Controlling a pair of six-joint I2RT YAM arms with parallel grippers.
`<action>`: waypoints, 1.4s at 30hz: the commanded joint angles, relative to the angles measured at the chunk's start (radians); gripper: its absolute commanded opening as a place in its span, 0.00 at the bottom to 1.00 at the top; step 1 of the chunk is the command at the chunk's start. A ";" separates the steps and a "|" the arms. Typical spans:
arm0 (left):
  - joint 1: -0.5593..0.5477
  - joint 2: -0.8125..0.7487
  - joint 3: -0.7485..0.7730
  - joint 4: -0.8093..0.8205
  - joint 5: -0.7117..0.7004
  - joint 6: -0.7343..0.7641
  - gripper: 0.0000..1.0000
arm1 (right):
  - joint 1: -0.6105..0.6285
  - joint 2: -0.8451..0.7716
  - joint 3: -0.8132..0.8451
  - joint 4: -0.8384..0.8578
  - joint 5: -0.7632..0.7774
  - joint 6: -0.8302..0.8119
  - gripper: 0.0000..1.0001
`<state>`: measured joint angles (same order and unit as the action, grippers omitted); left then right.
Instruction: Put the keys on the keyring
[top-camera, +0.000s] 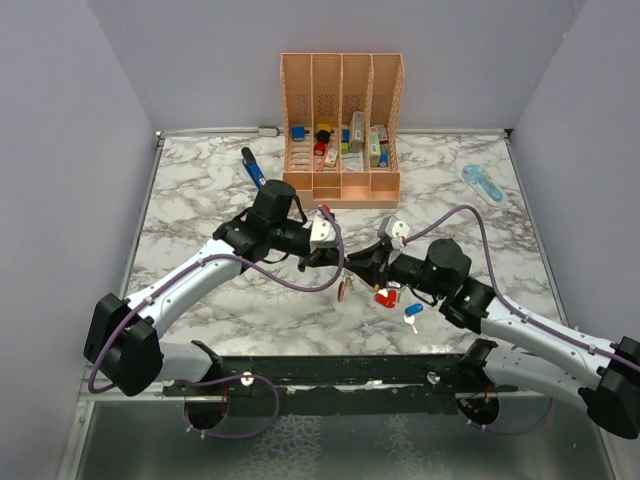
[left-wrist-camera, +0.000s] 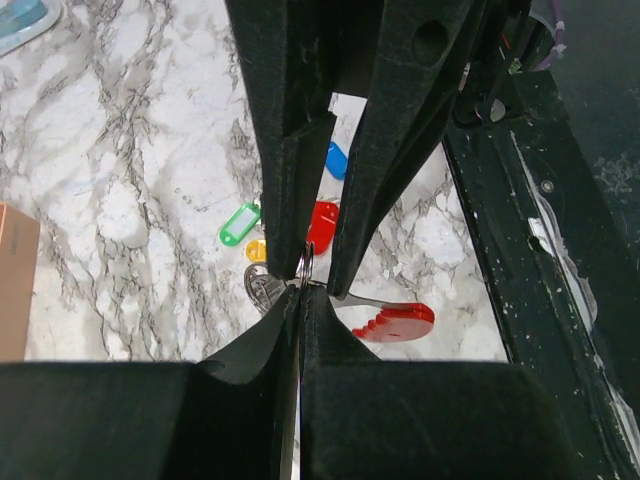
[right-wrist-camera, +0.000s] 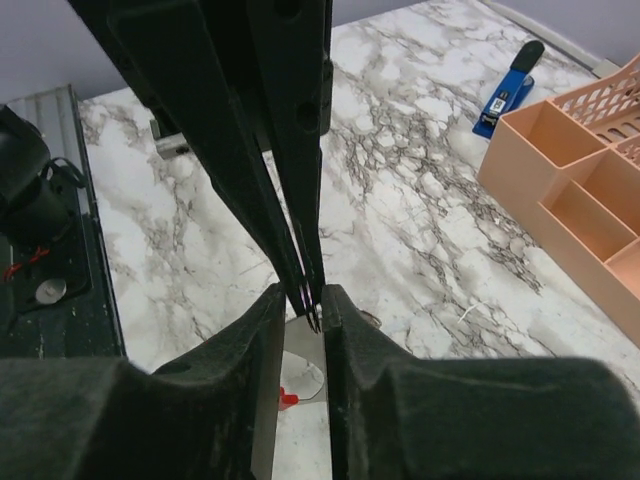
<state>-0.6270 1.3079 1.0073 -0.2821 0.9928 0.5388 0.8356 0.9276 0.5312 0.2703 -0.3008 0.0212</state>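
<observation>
My left gripper (top-camera: 335, 257) (left-wrist-camera: 300, 288) is shut on the keyring (left-wrist-camera: 306, 262), a thin silvery ring pinched at its tips above the middle of the marble table. A red-headed key (left-wrist-camera: 400, 322) hangs from the ring by its metal shaft. My right gripper (top-camera: 358, 258) (right-wrist-camera: 303, 292) faces the left one tip to tip. Its fingers stand slightly apart on either side of the left fingertips. Below them on the table lie keys with a green tag (left-wrist-camera: 240, 222), a yellow tag (left-wrist-camera: 256, 250), a red tag (left-wrist-camera: 322, 225) (top-camera: 384, 297) and a blue tag (left-wrist-camera: 336, 160) (top-camera: 412, 313).
The tall orange slotted rack (top-camera: 342, 125) (right-wrist-camera: 580, 170) stands at the back centre with small items in it. A dark-blue pen-shaped tool (top-camera: 254, 167) (right-wrist-camera: 508, 90) lies to its left and a pale-blue gadget (top-camera: 482, 182) at the back right. Grey walls enclose the table.
</observation>
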 joint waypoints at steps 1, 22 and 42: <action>-0.027 -0.015 -0.016 0.083 -0.023 -0.009 0.00 | 0.008 -0.071 0.075 -0.098 0.113 0.051 0.25; -0.020 -0.120 -0.088 -0.136 -0.002 0.233 0.00 | 0.007 0.223 0.184 -0.771 0.507 0.462 0.40; -0.017 -0.188 -0.099 -0.204 -0.017 0.294 0.00 | -0.017 0.526 0.287 -0.685 0.492 0.283 0.29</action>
<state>-0.6483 1.1477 0.9066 -0.4850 0.9527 0.8185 0.8307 1.4109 0.7834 -0.4294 0.2035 0.3347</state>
